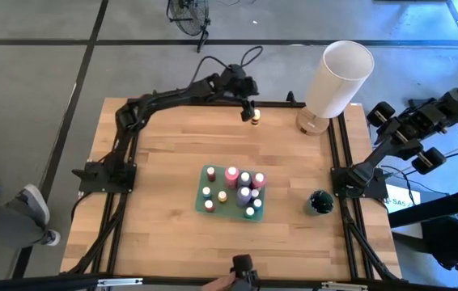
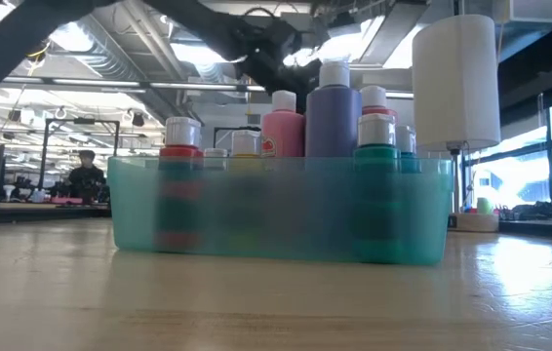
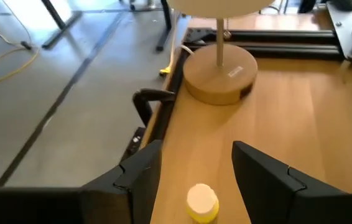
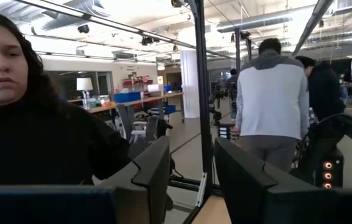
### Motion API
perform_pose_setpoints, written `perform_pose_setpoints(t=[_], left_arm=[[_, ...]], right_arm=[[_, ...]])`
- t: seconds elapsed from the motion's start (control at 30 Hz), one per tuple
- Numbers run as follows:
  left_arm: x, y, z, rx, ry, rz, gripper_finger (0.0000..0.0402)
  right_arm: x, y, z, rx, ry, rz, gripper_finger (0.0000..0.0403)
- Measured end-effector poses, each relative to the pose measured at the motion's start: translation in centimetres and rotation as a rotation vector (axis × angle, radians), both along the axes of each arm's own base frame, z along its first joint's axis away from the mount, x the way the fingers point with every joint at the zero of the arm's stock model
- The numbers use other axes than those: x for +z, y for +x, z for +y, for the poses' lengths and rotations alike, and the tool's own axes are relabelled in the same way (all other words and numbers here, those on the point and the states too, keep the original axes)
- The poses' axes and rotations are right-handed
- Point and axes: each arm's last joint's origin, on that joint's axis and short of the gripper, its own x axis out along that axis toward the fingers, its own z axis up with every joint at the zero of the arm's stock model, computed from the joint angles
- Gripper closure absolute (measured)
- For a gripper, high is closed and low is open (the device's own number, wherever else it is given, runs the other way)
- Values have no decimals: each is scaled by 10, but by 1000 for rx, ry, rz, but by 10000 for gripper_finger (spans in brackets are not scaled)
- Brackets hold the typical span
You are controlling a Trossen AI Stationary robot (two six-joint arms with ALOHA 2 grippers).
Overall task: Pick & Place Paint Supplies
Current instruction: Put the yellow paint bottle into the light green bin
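Hovering over yellow bottle (image 3: 201,202) at table's far edge, left gripper (image 3: 194,171) part-open, bottle between fingers, ungripped. Risk: off-centre closure tips bottle off edge. Right gripper (image 4: 191,180) parked off table, part-open, empty. Other bottles in teal tray (image 1: 202,190).

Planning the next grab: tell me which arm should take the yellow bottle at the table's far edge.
Left. The left gripper hovers open right over the yellow bottle, fingers either side. The right gripper is off the table's right side, aimed into the room.
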Motion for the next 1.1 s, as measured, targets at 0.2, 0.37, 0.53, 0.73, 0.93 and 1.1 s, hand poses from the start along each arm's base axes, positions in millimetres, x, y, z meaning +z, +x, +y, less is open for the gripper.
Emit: perform_pose_setpoints(t=[0.2, 0.37, 0.53, 0.73, 0.93, 1.1], left_arm=[[-29, 9, 5, 19, -78, 37, 210], [-41, 12, 7, 23, -92, 59, 210], [-45, 13, 8, 23, -91, 74, 210], [-52, 6, 12, 41, -115, 120, 212], [-67, 10, 14, 42, -131, 133, 215], [-81, 17, 12, 27, -133, 147, 216]], right_arm=[[-2, 0, 0, 8, 16, 29, 272], [-3, 1, 1, 8, 11, 39, 272], [-3, 1, 1, 8, 12, 38, 272], [-3, 1, 1, 8, 9, 37, 272], [-3, 1, 0, -15, 6, 45, 272], [-3, 1, 0, -14, 10, 47, 272]])
